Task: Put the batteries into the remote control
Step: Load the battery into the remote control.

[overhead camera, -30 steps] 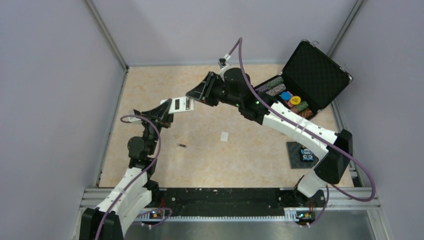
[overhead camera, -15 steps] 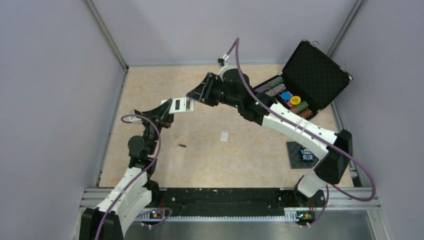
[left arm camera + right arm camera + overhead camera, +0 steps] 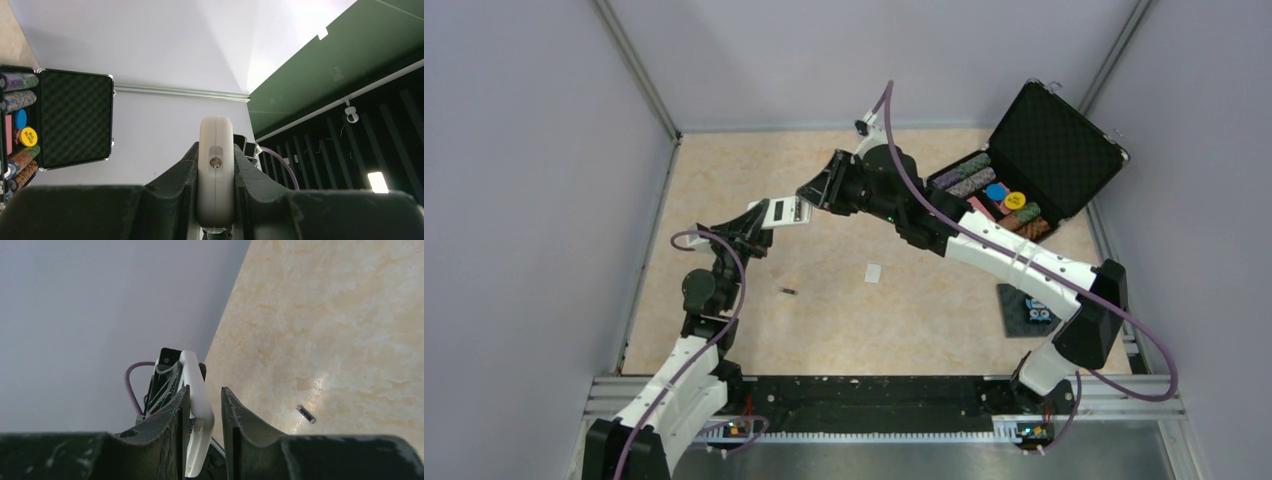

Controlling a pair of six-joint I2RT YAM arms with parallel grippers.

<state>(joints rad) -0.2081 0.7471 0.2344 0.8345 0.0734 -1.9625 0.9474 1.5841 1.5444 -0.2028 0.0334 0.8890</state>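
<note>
The white remote control (image 3: 779, 211) is held above the table at the back left. My left gripper (image 3: 759, 222) is shut on its near end; the left wrist view shows the remote's rounded end (image 3: 216, 170) clamped between both fingers. My right gripper (image 3: 812, 190) is at the other end, its jaws around the remote (image 3: 197, 390). The remote lies against one finger, with a gap to the other. One battery (image 3: 789, 292) lies on the table, also in the right wrist view (image 3: 305, 414). The second battery is not in view. The white cover (image 3: 873, 272) lies mid-table.
An open black case (image 3: 1049, 140) with several poker chip stacks stands at the back right; it also shows in the left wrist view (image 3: 75, 120). A blue gadget on a black pad (image 3: 1032, 308) lies at the right. Grey walls close in the table.
My right gripper has turned slightly at the remote's end. The left arm, the remote and the battery on the table have stayed in place.
</note>
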